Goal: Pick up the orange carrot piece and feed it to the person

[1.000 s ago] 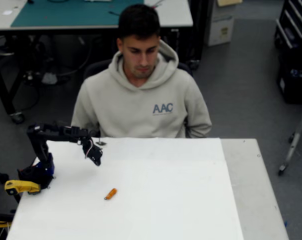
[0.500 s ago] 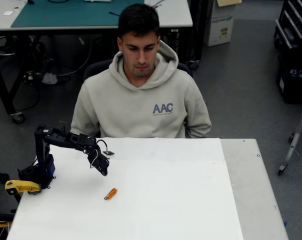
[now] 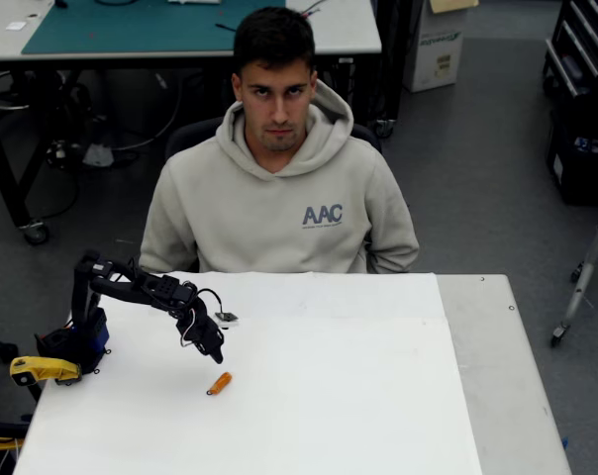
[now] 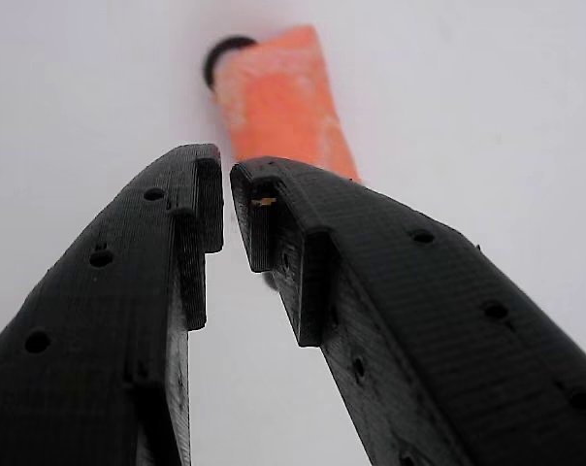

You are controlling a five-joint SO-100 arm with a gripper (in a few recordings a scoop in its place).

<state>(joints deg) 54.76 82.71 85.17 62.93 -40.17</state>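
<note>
Arm: black five-joint arm [image 3: 131,289] on a blue base at the left edge of the white table [image 3: 378,396] in the overhead view, reaching right and toward the near side.
Gripper: black two-finger gripper [image 3: 216,354], tip pointing down toward the tabletop; in the wrist view [image 4: 225,189] jaws shut, the narrow slit between them widening toward the wrist, nothing held between them.
Fingers: two black printed fingers with small round holes, left one [image 4: 128,291] and right one [image 4: 390,282] in the wrist view, each with a stepped inner pad near the tip.
Carrot: small bright-orange stubby carrot piece [image 3: 219,383] lying flat on the white table, near-left part of the tabletop in the overhead view, dark end toward the lower left.
Carrot versus gripper: just below the gripper tip in the overhead view, close by, contact not visible; in the wrist view [image 4: 278,102] directly beyond the fingertips, slightly right of the slit, dark end at the far side, lower part hidden behind the right finger.
Person: seated at the far side of the table in a beige-grey hoodie with "AAC" on the chest [image 3: 279,198], well apart from the carrot.
Clamp: yellow clamp part [image 3: 42,369] beside the arm base at the table's left edge.
</note>
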